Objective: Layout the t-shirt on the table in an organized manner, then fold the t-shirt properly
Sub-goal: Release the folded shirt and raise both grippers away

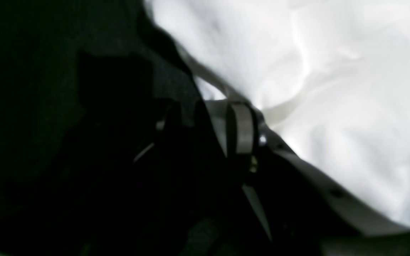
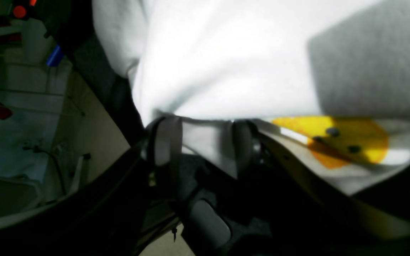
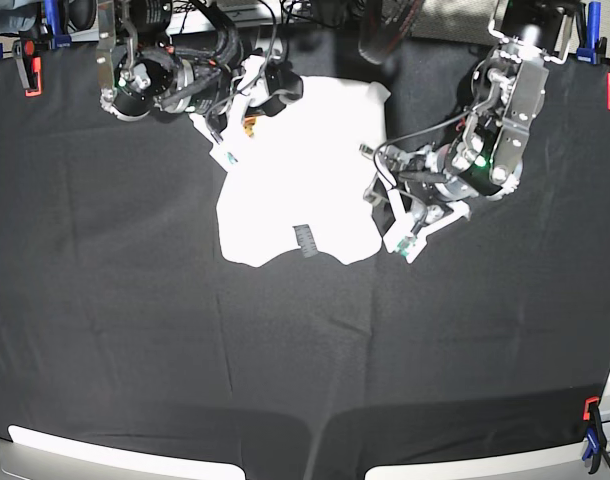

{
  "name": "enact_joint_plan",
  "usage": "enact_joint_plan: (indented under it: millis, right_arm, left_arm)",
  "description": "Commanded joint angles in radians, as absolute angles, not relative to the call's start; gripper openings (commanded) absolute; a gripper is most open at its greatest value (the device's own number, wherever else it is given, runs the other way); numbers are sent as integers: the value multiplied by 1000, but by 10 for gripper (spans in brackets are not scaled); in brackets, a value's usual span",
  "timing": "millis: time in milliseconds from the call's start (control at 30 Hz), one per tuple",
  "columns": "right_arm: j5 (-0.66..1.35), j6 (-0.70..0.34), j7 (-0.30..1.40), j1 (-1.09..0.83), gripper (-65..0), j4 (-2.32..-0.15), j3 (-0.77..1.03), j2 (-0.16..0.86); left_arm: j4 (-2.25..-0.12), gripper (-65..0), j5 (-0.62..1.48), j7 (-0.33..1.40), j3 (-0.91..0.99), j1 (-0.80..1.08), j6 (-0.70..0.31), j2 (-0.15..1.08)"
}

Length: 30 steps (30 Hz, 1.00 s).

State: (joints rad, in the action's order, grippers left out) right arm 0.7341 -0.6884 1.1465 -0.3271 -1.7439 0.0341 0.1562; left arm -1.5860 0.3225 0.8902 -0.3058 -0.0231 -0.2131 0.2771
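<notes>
The t-shirt (image 3: 295, 175) lies back-up on the far middle of the black table (image 3: 305, 340), its long axis running far to near, the grey tag (image 3: 306, 241) at the near edge. The right end effector (image 2: 203, 142) is clamped on the far-left hem (a yellow print shows underneath). The left end effector (image 3: 400, 225) sits at the shirt's right edge; I cannot tell its grip.

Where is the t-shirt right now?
In the base view the t-shirt lies on the table's far middle, between the two arms.
</notes>
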Motion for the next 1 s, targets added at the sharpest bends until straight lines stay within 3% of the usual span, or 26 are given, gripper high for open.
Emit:
enact_joint_plan:
  millis: [0, 133, 433, 567, 833, 967]
  right_arm:
    - [759, -698, 1138, -323, -410, -1774, 33, 164]
    - [706, -698, 1138, -334, -410, -1844, 54, 178]
    - [641, -698, 1138, -426, -410, -2072, 230, 180]
    - [593, -698, 1138, -498, -410, -2136, 327, 180]
    - [596, -698, 1138, -718, -410, -2194, 424, 180]
    - [613, -698, 1138, -850, -410, -2207, 424, 180]
  left_arm:
    - [-1600, -452, 305, 874, -302, -39, -213, 278]
    - [-1603, -452, 199, 883, -301, -39, -212, 285]
    - [-1787, -452, 218, 989, -301, -36, -203, 345]
    - [-1926, -452, 212, 1057, -301, -11, -121, 422]
    - [-2083, -452, 182, 1110, -301, 223, -54, 550]
    - [-2181, -452, 47, 1137, -301, 373, 10, 607]
